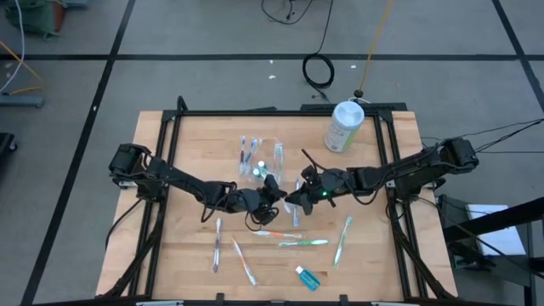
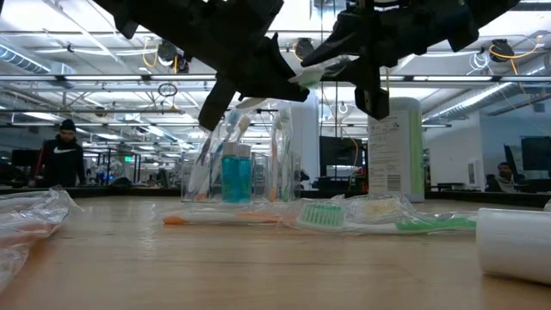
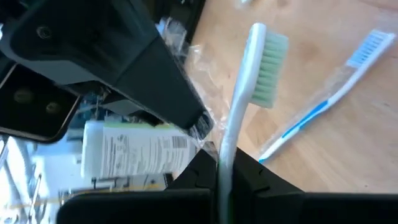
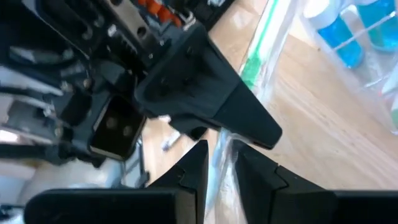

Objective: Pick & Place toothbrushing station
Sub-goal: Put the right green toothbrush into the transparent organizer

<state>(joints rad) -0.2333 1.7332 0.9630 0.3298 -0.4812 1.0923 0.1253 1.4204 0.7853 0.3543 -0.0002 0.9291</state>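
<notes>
The toothbrushing station (image 1: 259, 157), a clear slotted holder with a blue bottle and brushes in it, stands on the table's far middle (image 2: 237, 164). Both grippers meet above the table's middle, on the near side of the station. My left gripper (image 1: 272, 195) (image 3: 221, 168) is shut on a white toothbrush with green bristles (image 3: 249, 81). My right gripper (image 1: 294, 202) (image 4: 221, 155) faces it, part open around crinkled clear wrapper film (image 3: 198, 68). My left gripper pinches the toothbrush's white handle (image 3: 225, 155) between its two fingers, which lie along it. The brush head sticks out past the fingertips, lifted clear of the table. My right gripper has a strip of the clear wrapper (image 4: 219, 146) between its two fingers. It comes in nearly level from the table's right side, and the film is clear of the table.
A white-and-green canister (image 1: 343, 126) stands at the far right. Loose toothbrushes (image 1: 302, 242) (image 1: 342, 240) (image 1: 217, 246) and a small blue tube (image 1: 308, 277) lie near the front edge. A wrapped toothbrush lies in the low view's foreground. A person (image 2: 65, 159) stands in the room behind.
</notes>
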